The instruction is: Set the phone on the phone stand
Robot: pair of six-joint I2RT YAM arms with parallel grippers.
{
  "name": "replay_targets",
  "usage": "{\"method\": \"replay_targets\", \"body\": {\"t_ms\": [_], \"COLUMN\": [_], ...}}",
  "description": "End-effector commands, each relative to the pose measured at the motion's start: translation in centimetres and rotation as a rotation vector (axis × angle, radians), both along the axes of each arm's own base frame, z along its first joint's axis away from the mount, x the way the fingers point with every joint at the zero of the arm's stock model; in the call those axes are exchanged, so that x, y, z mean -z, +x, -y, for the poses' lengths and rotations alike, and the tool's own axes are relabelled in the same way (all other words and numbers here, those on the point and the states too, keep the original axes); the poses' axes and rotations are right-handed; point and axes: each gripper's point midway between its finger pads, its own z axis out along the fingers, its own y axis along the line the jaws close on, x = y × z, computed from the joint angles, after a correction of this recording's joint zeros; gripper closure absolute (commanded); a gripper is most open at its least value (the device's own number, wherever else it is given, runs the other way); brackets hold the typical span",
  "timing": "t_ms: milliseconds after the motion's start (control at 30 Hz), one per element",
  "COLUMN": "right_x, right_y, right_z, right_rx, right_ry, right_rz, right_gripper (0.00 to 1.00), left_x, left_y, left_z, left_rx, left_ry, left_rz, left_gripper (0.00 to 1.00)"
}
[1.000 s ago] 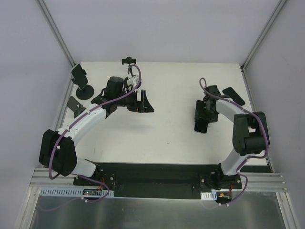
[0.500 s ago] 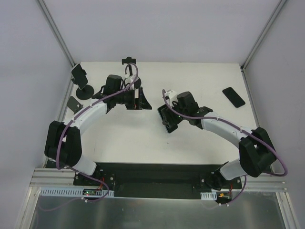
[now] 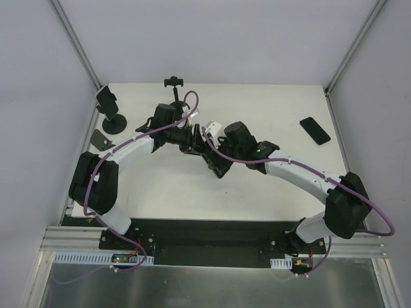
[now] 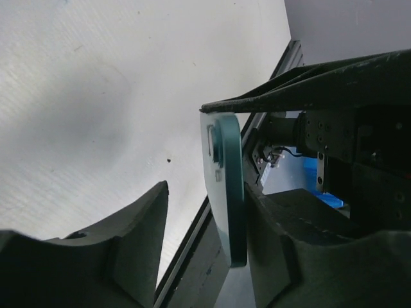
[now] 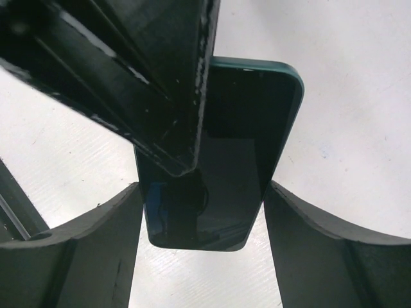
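Note:
My two grippers meet over the table's middle. The right gripper (image 3: 216, 160) (image 5: 204, 192) is shut on a teal phone (image 5: 225, 147) with a dark screen, one finger pressed to each long side. In the left wrist view the phone (image 4: 226, 192) stands edge-on inside my left gripper (image 4: 205, 192) (image 3: 192, 142). Its face rests against the right finger, and a clear gap separates it from the left finger, so the left jaws are still open. A black finger (image 5: 148, 83) of the left gripper crosses the phone's upper left. A black phone stand (image 3: 110, 110) on a round base sits at the back left.
A black clamp holder (image 3: 172, 82) stands at the back edge. A small flat black piece (image 3: 99, 142) lies near the left edge. A second dark phone (image 3: 314, 130) lies flat at the right. White walls and metal posts enclose the table.
The right arm swung left across the table, carrying the phone to the left gripper. The left arm shifted slightly right, and its jaws have narrowed around the phone.

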Motion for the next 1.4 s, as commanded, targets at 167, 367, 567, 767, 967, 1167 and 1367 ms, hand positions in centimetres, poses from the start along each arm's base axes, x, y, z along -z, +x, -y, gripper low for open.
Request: {"method": "replay_targets", "body": {"t_ms": [167,367,567,767,967,1167,1367], "right_x": [-3.3,-4.2,-10.5,-14.7,-9.0,-11.5,-11.2], "right_y": [0.7,2.0,6.0,9.0,9.7,7.2,7.2], "right_z": [-1.5,-1.1,-2.6,-4.0,-3.3,-5.0,-4.7], "right_rx": [-0.035,0.042,0.160,0.156,0.214,0.093,0.100], "right_ry": [-0.006,-0.006,0.197,0.499,0.467,0.594,0.563], "right_rz": [0.122,0.166,0.300,0.255,0.149,0.155,0.187], "right_gripper": [0.99,0.29,0.04,0.03,0.03,0.00,0.03], "left_x": [-2.3,-3.2,-4.7,-6.0,-8.3,-10.2,-9.4], "left_y": [-0.7,0.4,2.9,4.6,4.0,4.4,7.4], "left_z": [1.3,0.1,-4.2,-11.0,-21.0,-28.0,-30.4], "left_rx": [0.098,0.039,-0.077,-0.268,-0.523,-0.722,-0.652], "left_ry": [-0.080,-0.023,0.147,0.418,0.612,0.838,0.913], "left_rz": [0.061,0.195,0.428,0.611,0.736,0.868,0.858], "left_gripper": [0.92,1.00,1.00,1.00,1.00,1.00,1.00]}}
